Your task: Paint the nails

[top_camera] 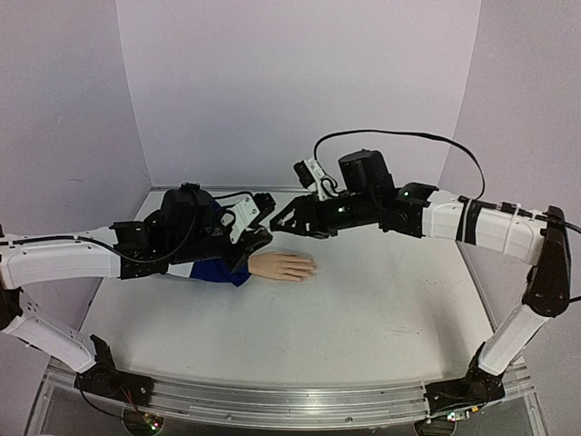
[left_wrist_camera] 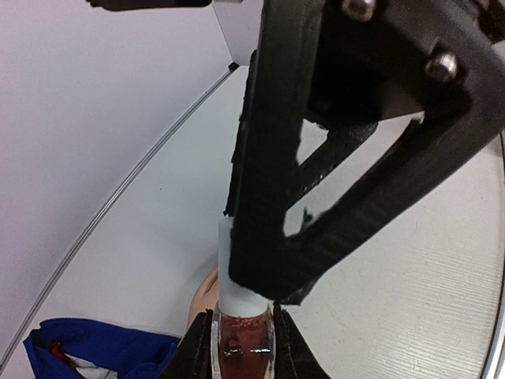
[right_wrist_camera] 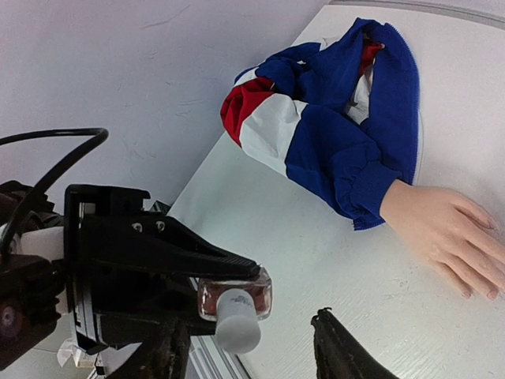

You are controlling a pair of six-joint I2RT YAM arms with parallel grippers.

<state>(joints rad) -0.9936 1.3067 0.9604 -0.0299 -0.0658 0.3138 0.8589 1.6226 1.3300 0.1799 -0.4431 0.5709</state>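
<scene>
Three pale lilac walls (top_camera: 300,82) are seen enclosing one white table (top_camera: 363,309), on which one mannequin hand (top_camera: 283,266) is laid flat, palm down, near the middle. Two arms are counted. The left arm (top_camera: 54,259) is stretched in from the wrist side of the mannequin hand, and the right arm (top_camera: 490,222) from the fingertip side. One sleeve (right_wrist_camera: 339,118) in blue, red and white is bunched at the wrist of the mannequin hand. The left gripper (left_wrist_camera: 243,351) is clamped on one small bottle (right_wrist_camera: 234,292) of pinkish liquid, held off the table above the wrist end of the mannequin hand. The right gripper (right_wrist_camera: 252,345) is held agape, one finger on either side of the bottle's white cap (right_wrist_camera: 235,325), with a gap visible on each side. Any print on the bottle is too small to be read. The nails (right_wrist_camera: 464,292), on the fingertips of the mannequin hand, are seen pale and resting on the table
</scene>
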